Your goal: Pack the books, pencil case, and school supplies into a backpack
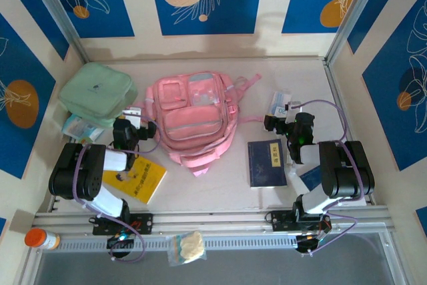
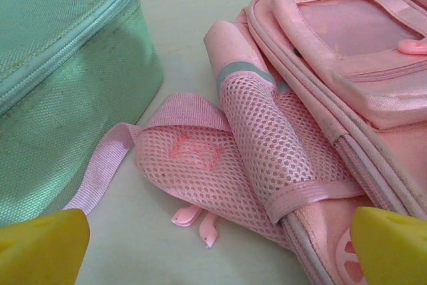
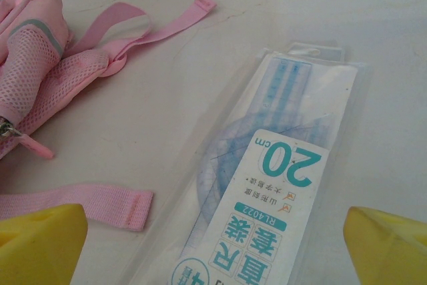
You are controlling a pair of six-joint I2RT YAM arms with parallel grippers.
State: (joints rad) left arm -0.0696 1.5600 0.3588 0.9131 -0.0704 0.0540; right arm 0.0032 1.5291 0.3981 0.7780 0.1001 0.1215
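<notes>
From above, the pink backpack point(image 1: 193, 118) lies flat in the middle of the table point(image 1: 220, 198) with its front up. The yellow book point(image 1: 137, 178) sits near the left arm. One dark blue book point(image 1: 267, 163) lies to the right of the backpack. A second blue book point(image 1: 310, 177) peeks out from under the right arm. A big green case point(image 1: 97, 91) sits at the back left. The left end effector point(image 1: 133, 128) is by the backpack's left side. The right end effector point(image 1: 277, 123) is near a small ruler packet point(image 1: 280, 103).

In the left wrist view, the left end effector point(image 2: 213, 251) has its yellow fingertips point(image 2: 40, 248) wide apart, with nothing between them. In front of it are the backpack's point(image 2: 347, 65) net side pocket point(image 2: 260, 131) and a pink strap point(image 2: 100, 171). The green case point(image 2: 60, 85) is just beside them.

In the right wrist view, the right end effector point(image 3: 213, 245) is wide apart too and holds nothing. The clear ruler packet point(image 3: 267, 185) lies on the table right in front of it. The backpack point(image 3: 33, 65) is off to the left.

I think the job has hardly begun. Every book I can see is out on the table. I see no open pocket yet, so the backpack likely needs opening first. I cannot tell which thing is the pencil case.
</notes>
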